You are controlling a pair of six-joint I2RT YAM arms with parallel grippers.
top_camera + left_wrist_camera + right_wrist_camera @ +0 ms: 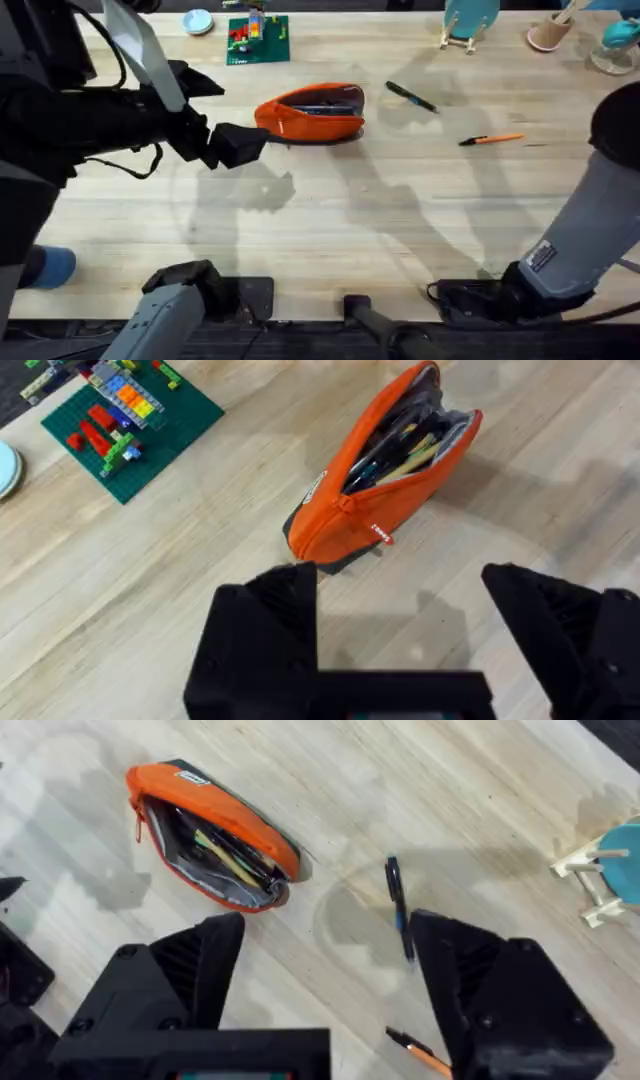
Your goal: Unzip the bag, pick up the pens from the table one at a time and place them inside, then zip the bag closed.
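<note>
The orange bag (310, 112) lies on the table (330, 230) with its zipper open and several pens showing inside (385, 480) (215, 845). A black pen (411, 96) (399, 908) lies just right of it. An orange pen (492, 140) (420, 1055) lies farther right. My left gripper (228, 112) (400, 620) hovers open and empty at the bag's left end. High over the table, my right gripper (330, 970) is open and empty, with the bag and both loose pens below it.
A green brick plate (258, 38) (125, 410) and a blue disc (198, 21) sit at the back left. A blue stand (468, 22) (600, 870) and a pink cup (548, 32) stand at the back right. The right arm (600, 220) rises at the right edge.
</note>
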